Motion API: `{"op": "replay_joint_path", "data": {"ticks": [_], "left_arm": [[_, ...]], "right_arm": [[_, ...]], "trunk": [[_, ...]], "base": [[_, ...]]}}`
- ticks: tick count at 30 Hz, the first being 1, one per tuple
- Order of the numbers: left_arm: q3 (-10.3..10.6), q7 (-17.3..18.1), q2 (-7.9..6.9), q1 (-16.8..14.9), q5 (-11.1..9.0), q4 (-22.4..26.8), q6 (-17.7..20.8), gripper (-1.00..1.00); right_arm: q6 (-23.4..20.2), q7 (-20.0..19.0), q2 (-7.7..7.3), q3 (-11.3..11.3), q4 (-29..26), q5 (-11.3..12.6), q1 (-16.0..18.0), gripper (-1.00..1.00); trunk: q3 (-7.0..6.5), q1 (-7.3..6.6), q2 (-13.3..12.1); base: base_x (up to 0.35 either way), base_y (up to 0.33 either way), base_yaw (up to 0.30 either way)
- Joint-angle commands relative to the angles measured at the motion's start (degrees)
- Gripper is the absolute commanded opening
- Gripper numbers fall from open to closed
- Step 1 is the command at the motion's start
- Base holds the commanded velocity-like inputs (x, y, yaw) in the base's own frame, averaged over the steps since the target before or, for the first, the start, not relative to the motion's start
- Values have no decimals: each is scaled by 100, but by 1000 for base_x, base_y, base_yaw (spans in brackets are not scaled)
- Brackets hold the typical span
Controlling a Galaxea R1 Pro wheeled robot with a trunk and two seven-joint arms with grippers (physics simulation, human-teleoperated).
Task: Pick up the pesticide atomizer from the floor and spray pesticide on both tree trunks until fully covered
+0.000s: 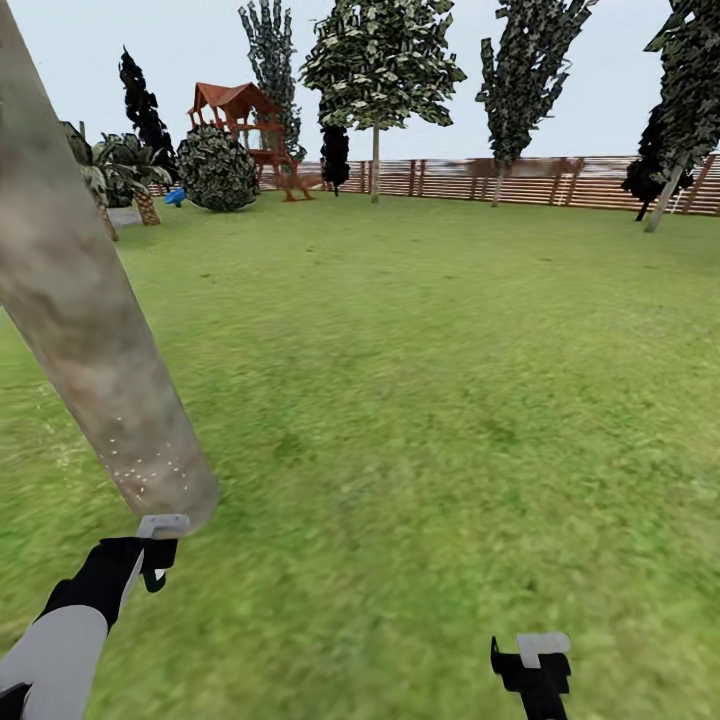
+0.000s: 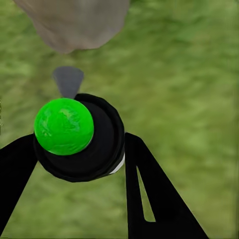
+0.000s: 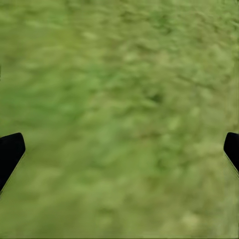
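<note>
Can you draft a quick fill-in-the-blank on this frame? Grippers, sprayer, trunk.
1. The left gripper is shut on the ____.
2. The sprayer's round knob is coloured ____.
3. The right gripper's fingers are spread over bare ____.
4. White specks dot the lower end of the tree ____.

Missing: sprayer; green; grass; trunk

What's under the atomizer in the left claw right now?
Under the atomizer, held in the left claw, is blurry grass; the tree trunk stands just ahead. The atomizer covers the ground directly beneath.
</note>
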State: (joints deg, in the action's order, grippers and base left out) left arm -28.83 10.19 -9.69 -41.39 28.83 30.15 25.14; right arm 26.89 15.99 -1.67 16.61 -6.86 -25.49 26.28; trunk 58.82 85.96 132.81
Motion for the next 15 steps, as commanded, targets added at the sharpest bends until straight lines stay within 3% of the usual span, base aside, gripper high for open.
{"op": "replay_joint_path", "data": {"ticks": [1,9,15], "left_arm": [[0,0,-3,0,0,0,0,-100],[0,-16,-7,0,0,6,0,-100],[6,1,-25,0,0,16,22,-100]], "right_arm": [[0,-1,0,0,0,0,0,100],[0,-1,0,0,0,0,0,100],[0,-1,0,0,0,0,0,100]], "trunk": [[0,0,0],[0,0,0],[0,0,0]], "base": [[207,-222,275],[223,-196,276],[34,-15,276]]}}
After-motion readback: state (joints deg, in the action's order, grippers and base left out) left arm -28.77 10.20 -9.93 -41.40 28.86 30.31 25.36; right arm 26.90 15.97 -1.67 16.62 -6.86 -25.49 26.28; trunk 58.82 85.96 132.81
